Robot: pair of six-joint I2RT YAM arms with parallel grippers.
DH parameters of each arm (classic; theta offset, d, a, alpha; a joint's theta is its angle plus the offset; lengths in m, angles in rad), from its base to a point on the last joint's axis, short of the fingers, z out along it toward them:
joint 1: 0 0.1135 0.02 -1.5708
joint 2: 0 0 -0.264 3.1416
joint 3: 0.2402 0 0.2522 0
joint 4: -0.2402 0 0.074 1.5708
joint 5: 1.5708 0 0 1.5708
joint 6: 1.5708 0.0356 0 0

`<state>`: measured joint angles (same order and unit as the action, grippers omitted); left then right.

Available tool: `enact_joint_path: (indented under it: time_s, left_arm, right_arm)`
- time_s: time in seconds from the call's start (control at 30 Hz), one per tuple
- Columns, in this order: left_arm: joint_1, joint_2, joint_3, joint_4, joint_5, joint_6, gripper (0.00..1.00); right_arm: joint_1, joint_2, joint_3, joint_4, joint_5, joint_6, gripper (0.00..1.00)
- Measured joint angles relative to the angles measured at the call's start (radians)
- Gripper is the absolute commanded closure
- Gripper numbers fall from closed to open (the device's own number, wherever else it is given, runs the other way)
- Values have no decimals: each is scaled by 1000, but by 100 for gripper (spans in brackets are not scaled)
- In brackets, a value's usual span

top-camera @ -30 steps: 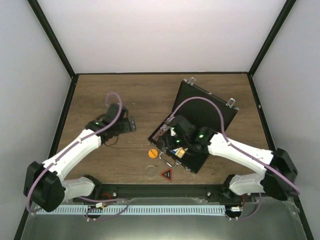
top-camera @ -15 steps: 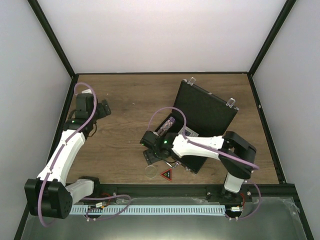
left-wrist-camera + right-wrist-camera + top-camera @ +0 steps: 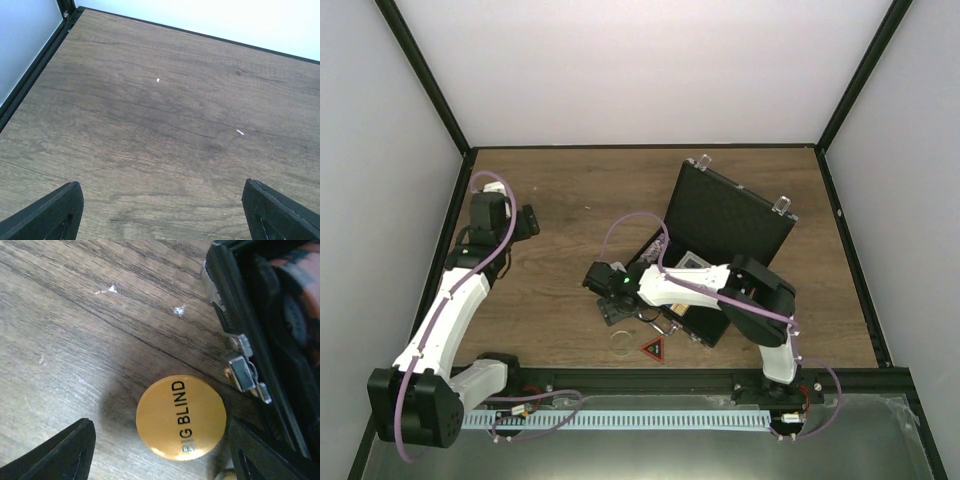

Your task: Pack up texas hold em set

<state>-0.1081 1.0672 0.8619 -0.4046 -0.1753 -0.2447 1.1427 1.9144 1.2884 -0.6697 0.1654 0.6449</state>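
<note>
The black case (image 3: 730,215) lies open at centre right, lid tilted back, its silver latch (image 3: 245,372) near the right wrist camera. An orange round button (image 3: 181,417) printed "BIG BLIND" lies flat on the wood just left of the case. My right gripper (image 3: 165,452) hovers over it, open, one finger (image 3: 65,450) on each side and neither touching it. In the top view the right gripper (image 3: 610,312) hides the button. A clear round chip (image 3: 622,341) and a red-black triangle (image 3: 652,348) lie near the front edge. My left gripper (image 3: 527,222) is open over bare wood at the far left.
The black frame rail (image 3: 35,70) runs along the table's left edge close to the left gripper. Dark chips (image 3: 295,315) sit inside the case. White specks (image 3: 240,132) dot the wooden table (image 3: 580,190).
The right arm swung from above the case to the button on its left and narrowed its jaws somewhat. The left arm drew back to the far left edge.
</note>
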Motion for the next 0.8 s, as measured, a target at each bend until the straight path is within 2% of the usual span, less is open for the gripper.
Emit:
enact_joint_path:
  time_s: [0.8]
  left_arm:
    - [0,-9,-2,7,5,14,11]
  right_arm:
    - [26,62,75,-23,-42,-27,28]
